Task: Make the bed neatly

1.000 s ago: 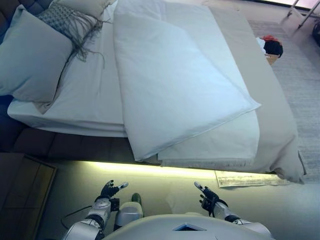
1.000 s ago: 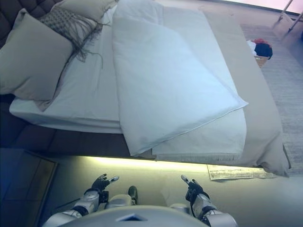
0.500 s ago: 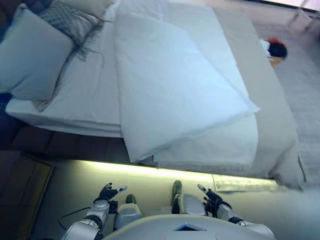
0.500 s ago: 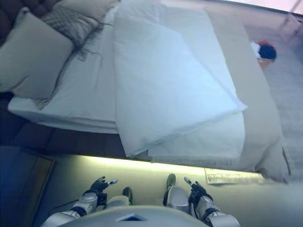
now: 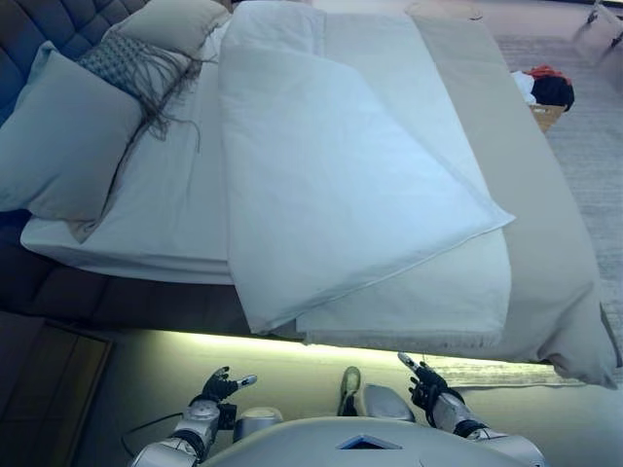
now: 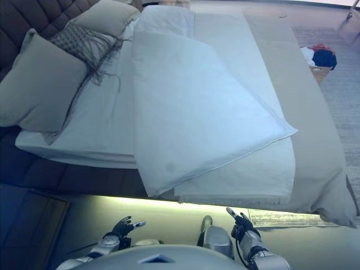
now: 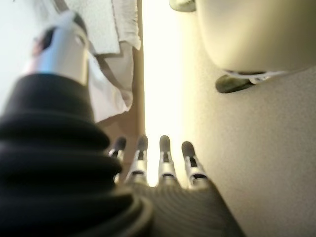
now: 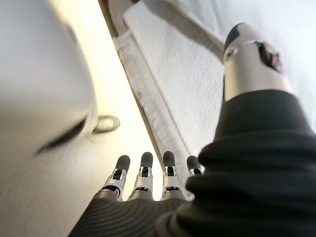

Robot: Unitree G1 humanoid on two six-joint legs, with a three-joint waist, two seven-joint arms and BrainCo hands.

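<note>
A white duvet (image 5: 331, 175) lies folded back on itself across the bed, its folded corner (image 5: 501, 216) pointing toward the foot end. Under it a beige bedspread (image 5: 555, 263) hangs over the near side and the foot. White sheet (image 5: 161, 209) shows bare at the head end. A large grey pillow (image 5: 63, 136), a fringed knit cushion (image 5: 131, 63) and a beige pillow (image 5: 175, 21) lie by the headboard. My left hand (image 5: 222, 385) and right hand (image 5: 425, 381) hang low over the floor beside the bed, both open and holding nothing.
A basket with dark and red clothes (image 5: 547, 92) stands on the grey rug (image 5: 589, 146) beyond the foot of the bed. A lit strip (image 5: 321, 345) glows under the bed frame. A wooden nightstand (image 5: 44, 379) stands at the lower left. A white mat (image 6: 281, 218) lies on the floor.
The whole view has shifted, so the camera has moved, with more of the headboard showing now. Both hands stay low and open. The bedding has not moved.
</note>
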